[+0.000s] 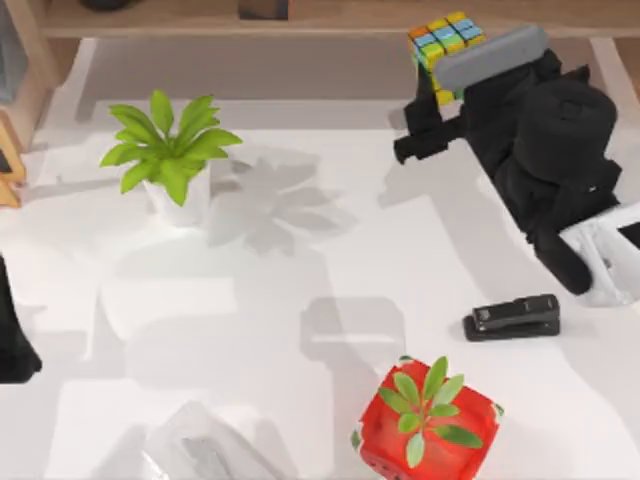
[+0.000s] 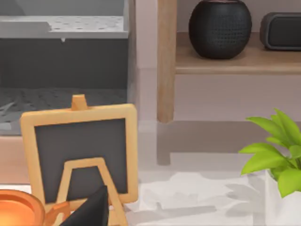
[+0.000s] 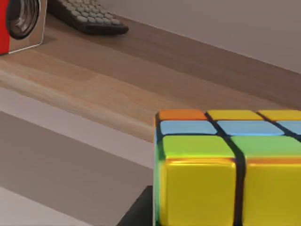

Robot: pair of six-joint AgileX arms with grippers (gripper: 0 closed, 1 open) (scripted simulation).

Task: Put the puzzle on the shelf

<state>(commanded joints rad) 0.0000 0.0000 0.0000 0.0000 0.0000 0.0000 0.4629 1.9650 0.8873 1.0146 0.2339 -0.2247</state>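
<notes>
Right gripper: was at the far right of the table, just in front of the shelf edge, clamped on the puzzle.
Puzzle: was held off the table in the right gripper, its far corner overlapping the shelf's front edge in the top view; yellow, green and blue tiles showed close up in the right wrist view.
Shelf: tan plank ran along the far side; the right wrist view showed its board just beyond the puzzle, with a keyboard on it.
Left arm: was parked at the left edge; can't tell if its fingers were open or closed.
Other items: potted plant far left, stapler right, red box near centre.
</notes>
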